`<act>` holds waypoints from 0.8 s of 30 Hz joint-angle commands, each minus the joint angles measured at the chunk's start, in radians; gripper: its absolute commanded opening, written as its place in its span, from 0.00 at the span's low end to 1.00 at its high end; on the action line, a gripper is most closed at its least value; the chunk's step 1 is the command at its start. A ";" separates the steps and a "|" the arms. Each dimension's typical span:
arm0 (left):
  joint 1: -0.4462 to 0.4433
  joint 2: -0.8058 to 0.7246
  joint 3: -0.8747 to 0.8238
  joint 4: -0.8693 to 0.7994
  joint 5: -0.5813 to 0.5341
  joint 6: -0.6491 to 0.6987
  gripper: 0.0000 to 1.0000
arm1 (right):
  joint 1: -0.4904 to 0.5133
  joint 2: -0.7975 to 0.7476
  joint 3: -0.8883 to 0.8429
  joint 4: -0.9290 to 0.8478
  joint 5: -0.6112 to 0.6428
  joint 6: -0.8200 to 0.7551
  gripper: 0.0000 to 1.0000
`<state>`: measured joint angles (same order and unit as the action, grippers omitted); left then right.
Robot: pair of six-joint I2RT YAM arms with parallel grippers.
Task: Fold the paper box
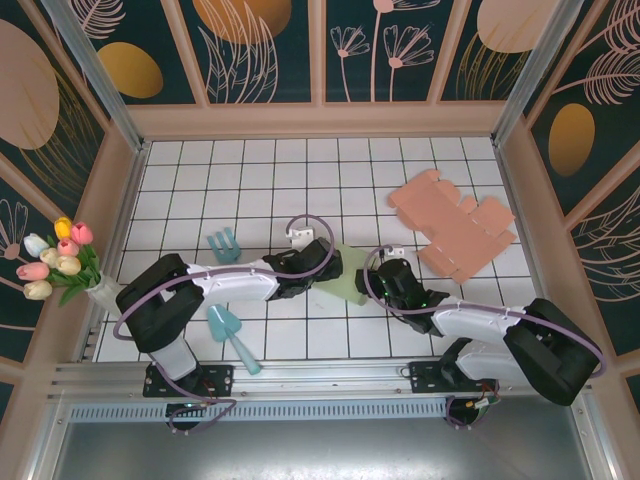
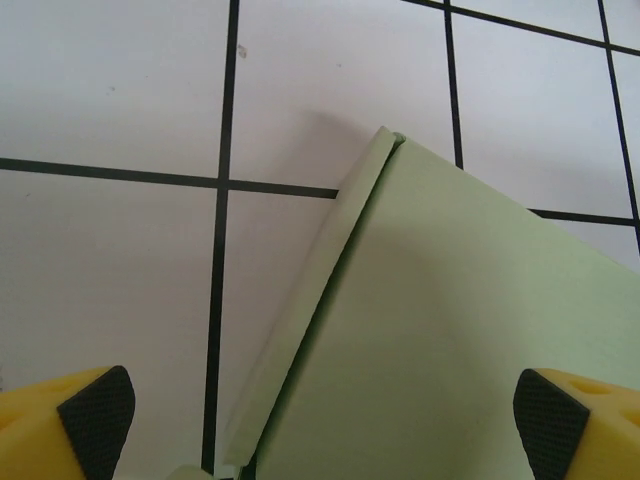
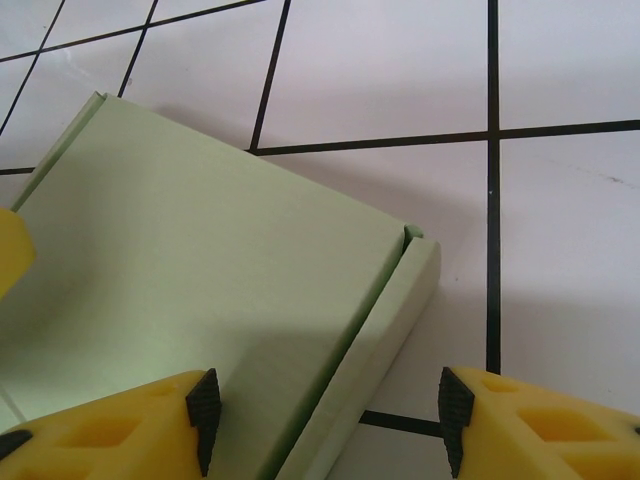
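The paper box (image 1: 349, 276) is a pale green, flat-folded carton lying on the tiled table between the two arms. My left gripper (image 1: 318, 264) is at its left end. In the left wrist view the left gripper (image 2: 322, 425) stands wide open, its fingertips (image 2: 98, 415) either side of the box's narrow side flap (image 2: 300, 320). My right gripper (image 1: 386, 277) is at the box's right end. In the right wrist view the right gripper (image 3: 328, 425) is open over the box (image 3: 200, 250), with the right edge flap (image 3: 385, 335) between its pads, untouched.
A flat pink cardboard blank (image 1: 455, 225) lies at the back right. A teal toy fork (image 1: 225, 243) and a teal scoop (image 1: 230, 335) lie left of centre. Tulips (image 1: 58, 262) stand by the left wall.
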<state>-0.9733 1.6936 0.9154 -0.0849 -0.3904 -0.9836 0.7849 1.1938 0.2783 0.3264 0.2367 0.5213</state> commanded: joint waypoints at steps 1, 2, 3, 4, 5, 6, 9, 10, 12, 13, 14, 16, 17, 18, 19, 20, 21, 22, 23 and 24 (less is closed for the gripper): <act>0.003 -0.012 0.013 -0.033 0.021 -0.033 0.99 | -0.009 0.004 -0.016 0.025 -0.005 -0.020 0.62; 0.002 -0.013 0.012 -0.032 0.028 -0.037 0.99 | -0.009 0.007 -0.016 0.026 -0.005 -0.019 0.62; 0.002 -0.012 0.011 -0.027 0.037 -0.039 0.99 | -0.009 0.010 -0.015 0.028 -0.004 -0.019 0.62; 0.003 -0.011 0.008 -0.022 0.045 -0.041 0.99 | -0.009 0.013 -0.015 0.027 -0.006 -0.018 0.62; 0.003 -0.009 0.007 -0.019 0.048 -0.044 0.99 | -0.009 0.014 -0.016 0.029 -0.008 -0.018 0.62; 0.003 -0.007 0.007 -0.018 0.047 -0.046 0.99 | -0.009 0.015 -0.016 0.030 -0.008 -0.016 0.62; 0.002 -0.002 0.007 -0.015 0.046 -0.057 0.99 | -0.009 0.016 -0.017 0.028 -0.006 -0.017 0.62; 0.003 0.000 0.007 -0.011 0.050 -0.063 0.99 | -0.009 0.015 -0.017 0.028 -0.004 -0.017 0.62; 0.002 0.001 0.002 0.000 0.068 -0.070 0.99 | -0.010 0.016 -0.018 0.029 -0.002 -0.018 0.62; 0.003 0.001 0.001 0.009 0.079 -0.075 0.99 | -0.010 0.018 -0.018 0.030 -0.002 -0.018 0.62; 0.003 0.001 -0.003 0.014 0.088 -0.080 0.99 | -0.010 0.018 -0.016 0.028 -0.002 -0.018 0.62; 0.003 0.002 -0.006 0.020 0.102 -0.092 0.99 | -0.010 0.022 -0.014 0.028 -0.002 -0.018 0.62; 0.004 0.003 -0.008 0.020 0.103 -0.096 0.99 | -0.011 0.024 -0.014 0.029 0.000 -0.018 0.62; 0.003 0.002 -0.010 0.020 0.106 -0.100 0.99 | -0.011 0.026 -0.012 0.029 0.001 -0.018 0.62; 0.003 0.002 -0.011 0.019 0.107 -0.104 0.99 | -0.012 0.027 -0.012 0.030 0.000 -0.018 0.62; 0.004 0.003 -0.012 0.018 0.107 -0.105 0.98 | -0.012 0.029 -0.011 0.029 0.001 -0.018 0.62; 0.003 0.002 -0.013 0.017 0.108 -0.110 0.98 | -0.012 0.031 -0.010 0.029 0.002 -0.018 0.62; 0.003 0.003 -0.014 0.017 0.110 -0.113 0.98 | -0.012 0.032 -0.010 0.030 0.001 -0.018 0.62; 0.003 0.003 -0.016 0.020 0.115 -0.116 0.98 | -0.013 0.034 -0.011 0.030 0.001 -0.018 0.62; 0.002 0.002 -0.018 0.022 0.122 -0.119 0.98 | -0.012 0.035 -0.009 0.030 0.002 -0.018 0.62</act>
<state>-0.9733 1.6936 0.9142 -0.0776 -0.2878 -1.0760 0.7803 1.2140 0.2783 0.3443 0.2340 0.5209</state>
